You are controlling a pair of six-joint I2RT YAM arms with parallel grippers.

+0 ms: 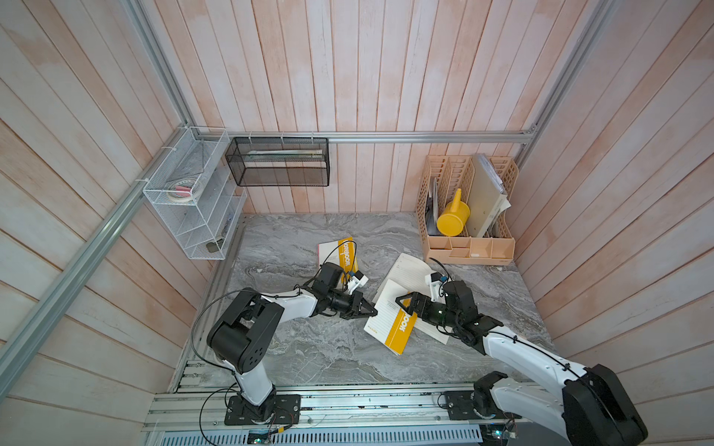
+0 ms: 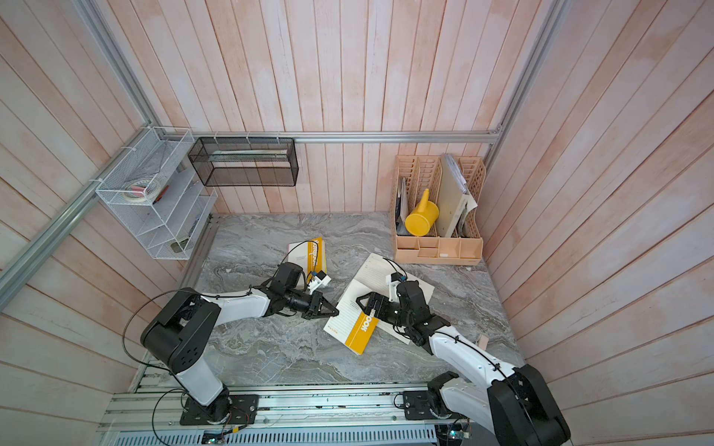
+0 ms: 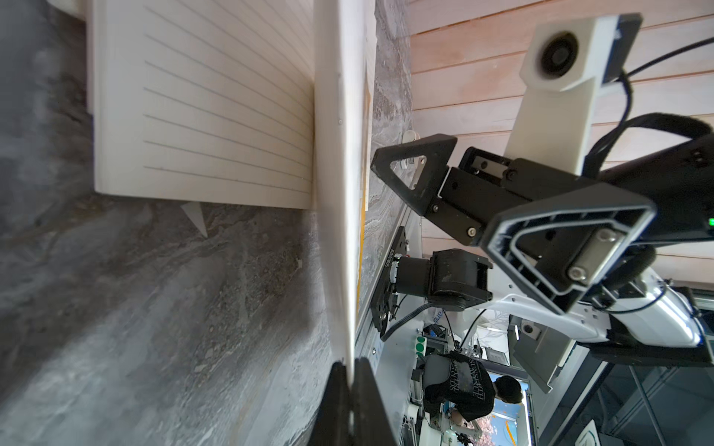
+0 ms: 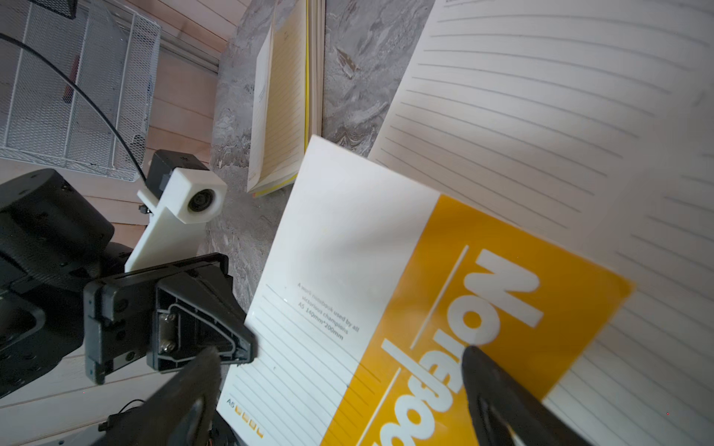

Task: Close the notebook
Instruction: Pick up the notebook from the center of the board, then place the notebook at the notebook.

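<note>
Notebook: I see the notebook (image 1: pixel 411 270) lying open on the bench (image 1: pixel 309 347), right of centre, lined pages up; both top views show it (image 2: pixel 373 276).
Second notebook: a separate white-and-yellow notebook (image 1: pixel 398 328) is raised off the bench and leans over the near pages, not down flat. The far page lies bare.
Left tool: my left tool (image 1: pixel 371 311) is pressed together on the second notebook's edge. In the left wrist view that thin edge (image 3: pixel 336 193) runs straight in between its fingers (image 3: pixel 373 409).
Right tool: my right tool (image 1: pixel 401 302) hangs spread above the second notebook's yellow band, gripping nothing. In the right wrist view one fingertip (image 4: pixel 487 370) looks to be resting on the band, though the blur keeps me from being sure.
Third notebook: a third notebook (image 1: pixel 340 253) lies farther back on the bench, just behind my left wrist, apart from the open one.
Organiser: a peach file organiser (image 1: pixel 467 247) stands at the back right, with a yellow watering can (image 1: pixel 452 220) tucked in one slot.
</note>
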